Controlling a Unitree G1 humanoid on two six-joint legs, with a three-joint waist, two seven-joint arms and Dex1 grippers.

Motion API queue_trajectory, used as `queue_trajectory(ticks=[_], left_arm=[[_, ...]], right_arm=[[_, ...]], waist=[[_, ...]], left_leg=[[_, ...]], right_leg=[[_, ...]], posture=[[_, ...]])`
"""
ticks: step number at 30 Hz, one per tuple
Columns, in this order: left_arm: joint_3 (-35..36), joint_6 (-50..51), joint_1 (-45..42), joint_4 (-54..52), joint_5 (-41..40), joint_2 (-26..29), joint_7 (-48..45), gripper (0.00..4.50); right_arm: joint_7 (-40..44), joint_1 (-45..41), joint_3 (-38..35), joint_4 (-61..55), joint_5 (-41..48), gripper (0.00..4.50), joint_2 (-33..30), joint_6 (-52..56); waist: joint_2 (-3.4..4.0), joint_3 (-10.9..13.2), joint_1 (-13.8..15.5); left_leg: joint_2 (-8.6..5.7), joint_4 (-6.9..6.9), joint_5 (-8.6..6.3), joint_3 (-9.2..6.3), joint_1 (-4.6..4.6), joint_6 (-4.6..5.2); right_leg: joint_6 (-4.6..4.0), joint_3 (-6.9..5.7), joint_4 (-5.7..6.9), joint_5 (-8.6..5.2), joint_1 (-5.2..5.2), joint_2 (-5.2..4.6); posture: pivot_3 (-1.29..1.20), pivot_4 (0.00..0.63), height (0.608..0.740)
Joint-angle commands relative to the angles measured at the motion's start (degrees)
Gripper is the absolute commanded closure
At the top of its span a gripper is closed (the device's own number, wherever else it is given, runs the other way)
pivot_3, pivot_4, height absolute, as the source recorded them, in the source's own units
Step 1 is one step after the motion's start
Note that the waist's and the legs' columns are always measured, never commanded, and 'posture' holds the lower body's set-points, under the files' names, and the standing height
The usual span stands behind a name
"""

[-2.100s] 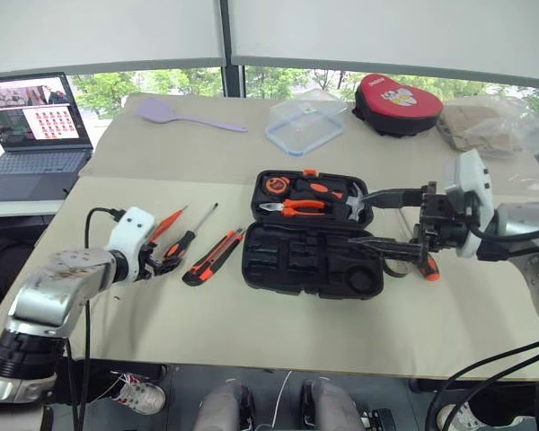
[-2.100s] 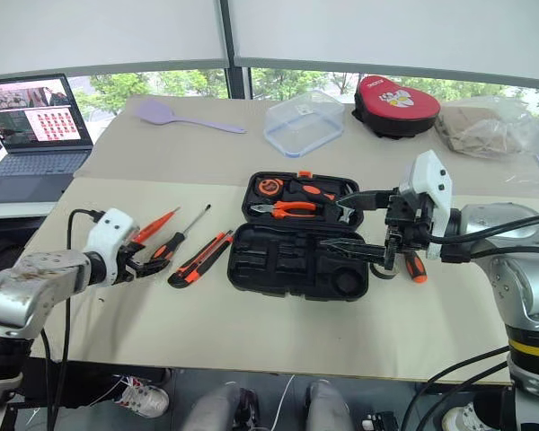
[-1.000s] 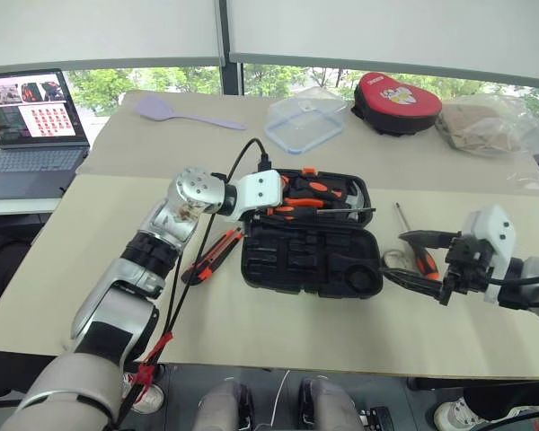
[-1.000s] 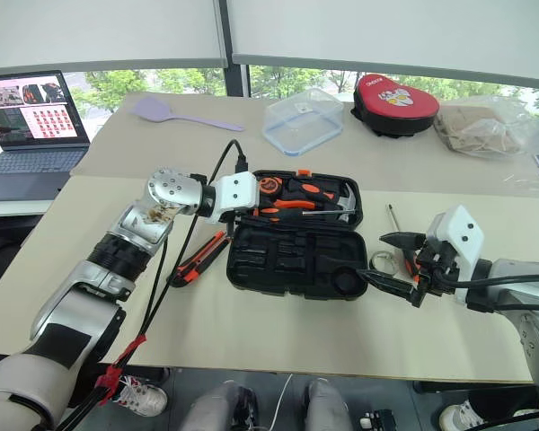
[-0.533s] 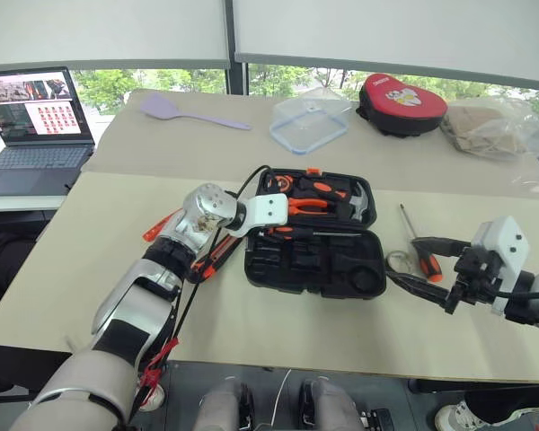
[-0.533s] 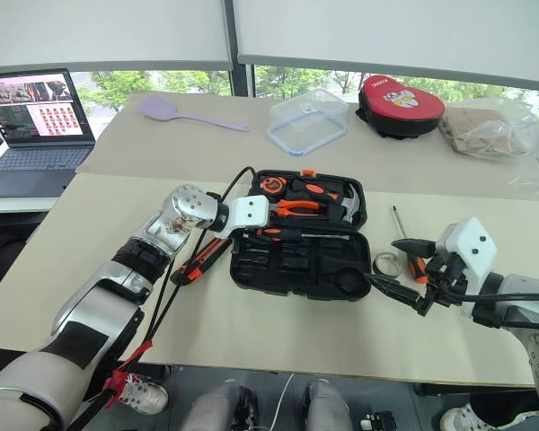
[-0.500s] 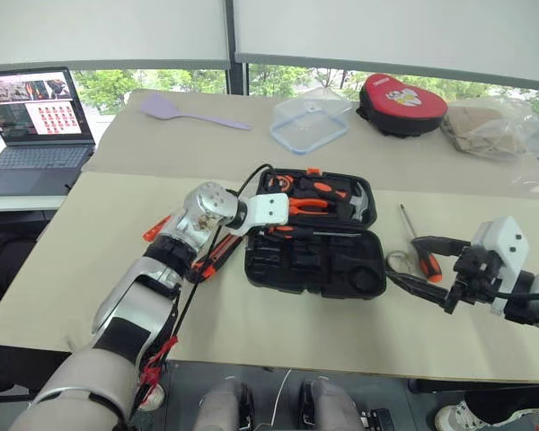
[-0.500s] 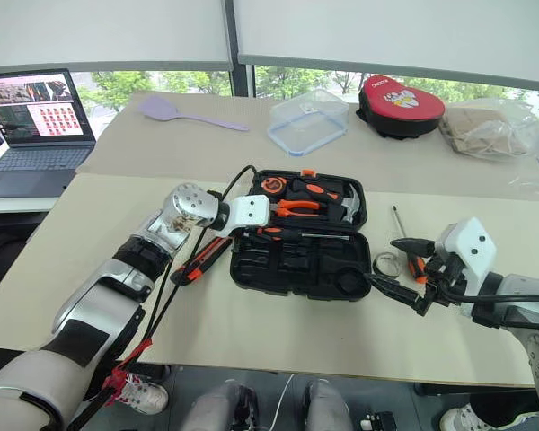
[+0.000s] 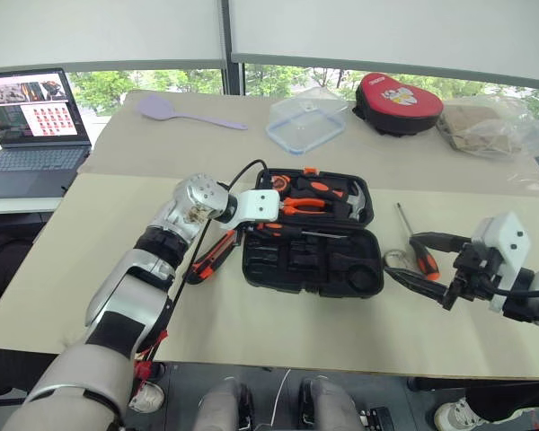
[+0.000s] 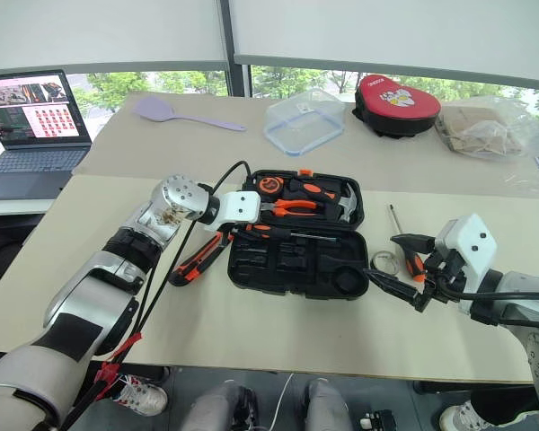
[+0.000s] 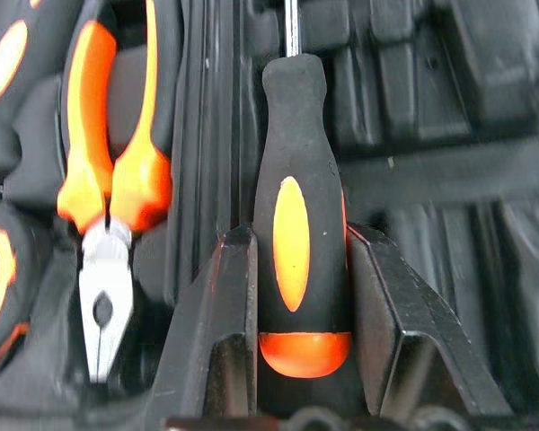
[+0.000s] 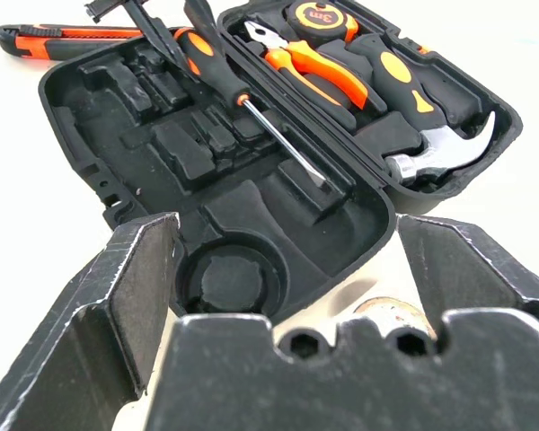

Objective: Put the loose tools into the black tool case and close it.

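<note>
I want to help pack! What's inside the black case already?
Inside the black tool case: pliers, hammer, tape measure, and a screwdriver the left gripper holds. Its arm hides one corner.

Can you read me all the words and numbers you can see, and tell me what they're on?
"3m": on the round tape measure in the black tool case.
Red pouch: a white badge, too small to read.
Laptop screen: small pictures, any text too small to read.

Bright daylight from the windows [image 9: 278,79] behind, soft shadows, left wrist view sharp
</note>
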Motion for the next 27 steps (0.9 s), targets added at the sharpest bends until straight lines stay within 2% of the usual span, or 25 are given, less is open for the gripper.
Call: queue_trajectory(ticks=[1,4,6,9,12,14,15,18,19,21,26,27], left_arm=[[1.0,-1.3,-0.6,0.7,0.2,-0.7,1.0,3.61],[1.7,-0.6,-1.2,1.6,-0.1,-1.7,2.0,3.61],[2.3,-0.3,-1.8,2.1,-0.2,-2.3,2.7,2.59],[3.5,0.5,-2.6,1.2,-1.2,-2.4,2.4,1.65],[5.9,4.0,-3.4,-2.4,-3.7,-2.7,1.2,0.52],[6.4,5.3,-3.1,-4.3,-4.4,-3.2,0.6,0.52],[6.6,5.8,-2.9,-4.8,-4.7,-3.6,0.6,0.68],[5.6,5.1,-2.0,-5.0,-3.9,-4.5,0.5,1.61],[5.3,4.9,-1.8,-4.6,-3.5,-4.9,0.9,2.06],[4.9,4.7,-1.6,-3.6,-2.9,-5.7,1.8,2.59],[4.0,3.8,-1.4,-1.6,-1.4,-6.6,2.8,4.39],[3.7,3.7,-1.2,-1.3,-1.2,-6.6,2.7,4.48]], right_arm=[[-0.3,-1.4,-0.6,-0.6,0.3,0.0,0.0,-1.4],[-0.3,-1.9,-0.2,-0.4,0.2,0.0,0.0,-1.3],[-0.3,-2.2,0.2,-0.4,0.1,0.0,0.0,-1.3],[-0.3,-2.1,0.3,-0.6,0.2,0.0,0.1,-1.2],[0.0,-1.1,-0.2,-1.4,0.9,0.0,0.2,-0.7],[0.1,-0.8,-0.2,-1.6,0.9,0.0,0.2,-0.8],[0.0,-0.8,-0.1,-1.5,1.0,0.0,0.2,-0.8],[-0.2,-1.3,0.1,-1.3,1.1,0.0,0.2,-0.6],[-0.2,-1.3,0.2,-1.3,1.1,0.0,0.1,-0.7],[-0.3,-1.5,0.3,-1.2,1.2,0.0,0.1,-0.7],[-0.4,-1.7,0.2,-1.1,1.2,0.0,0.0,-0.5],[-0.5,-1.5,0.1,-1.2,1.3,0.0,0.1,-0.5]], waist=[[0.0,0.0,0.2],[0.0,0.0,0.3],[0.0,0.0,0.3],[0.0,0.0,0.4],[0.0,0.0,0.1],[0.0,0.0,0.1],[0.0,0.0,0.1],[0.0,0.0,0.2],[0.0,0.0,0.2],[0.0,0.0,0.1],[0.0,0.0,0.1],[0.0,0.0,0.1]], left_leg=[[-0.01,0.02,0.0,-0.01,-0.02,0.01],[-0.01,0.08,-0.04,-0.02,-0.06,0.07],[-0.01,0.14,-0.05,-0.02,-0.09,0.09],[0.0,0.25,-0.06,-0.04,-0.09,0.11],[0.01,0.32,-0.08,-0.04,-0.12,0.15],[0.01,0.31,-0.08,-0.04,-0.15,0.16],[0.01,0.31,-0.08,-0.05,-0.17,0.16],[0.0,0.32,-0.08,-0.04,-0.17,0.16],[-0.01,0.34,-0.08,-0.04,-0.18,0.16],[-0.01,0.35,-0.08,-0.04,-0.18,0.16],[-0.01,0.34,-0.08,-0.03,-0.17,0.16],[-0.01,0.34,-0.08,-0.03,-0.17,0.16]], right_leg=[[0.0,-0.01,0.0,0.0,0.0,-0.01],[0.01,-0.02,-0.01,0.0,0.0,-0.01],[0.03,-0.03,-0.01,0.01,0.0,-0.01],[0.08,-0.03,0.04,0.05,0.03,-0.02],[0.1,-0.01,0.05,0.09,0.02,-0.03],[0.1,-0.01,0.04,0.1,0.0,-0.03],[0.1,-0.01,0.03,0.1,-0.01,-0.02],[0.11,-0.02,0.01,0.1,0.01,-0.02],[0.12,-0.02,0.01,0.11,0.01,-0.02],[0.12,-0.02,0.02,0.11,0.01,-0.02],[0.12,-0.01,0.02,0.11,0.01,-0.02],[0.12,-0.01,0.02,0.11,0.0,-0.02]], posture=[[0.0,0.15,0.731],[0.0,0.15,0.731],[0.0,0.15,0.731],[0.0,0.15,0.731],[0.0,0.15,0.731],[0.0,0.15,0.731],[0.0,0.15,0.731],[0.0,0.15,0.731],[0.0,0.15,0.731],[0.0,0.15,0.731],[0.0,0.15,0.731],[0.0,0.15,0.731]])
